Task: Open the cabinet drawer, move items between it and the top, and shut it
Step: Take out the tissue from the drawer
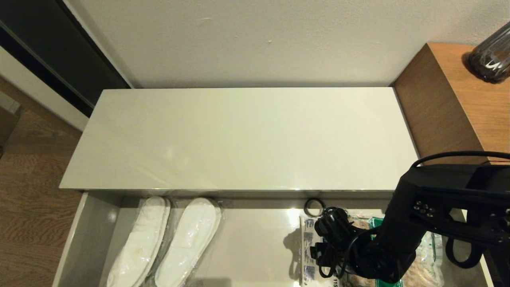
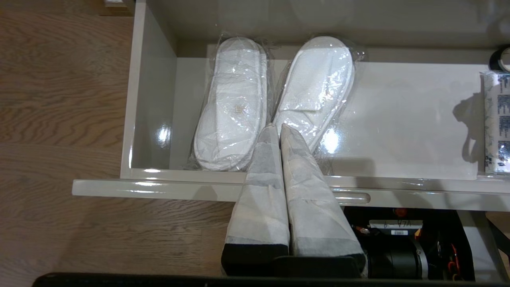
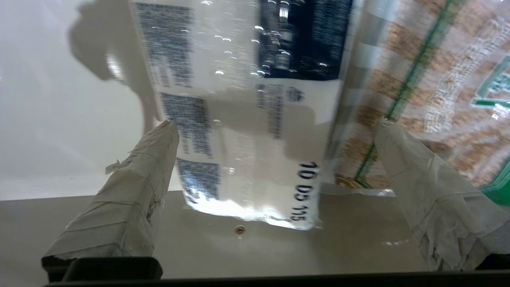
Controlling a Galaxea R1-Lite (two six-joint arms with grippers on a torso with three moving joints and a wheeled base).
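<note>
Drawer (image 1: 91,235) already pulled open, under the near edge of the bare cream top (image 1: 239,139). Step in hand, most likely: picking the first packet out of the drawer to put up on the top.

Right gripper (image 3: 275,131) down low in the right part of the drawer, fingers (image 3: 151,159) spread wide, one on each side of the white packet (image 3: 247,119). Not pinching yet. One finger by the packet's left edge, the other over the edge of the clear packet with the green label (image 3: 438,71), which lies just beside the white one on the right. Small black ring (image 1: 314,206) at the far wall, close to both packets.

Left gripper (image 2: 280,129) idle over the near left of the drawer, fingers pressed together, tips above the wrapped slippers (image 2: 275,99).

Next move, by guess: lower a bit more, squeeze shut on the white packet alone, then lift it up and away to the top. Flat, shiny packet, so probably slippery and hard to catch.
</note>
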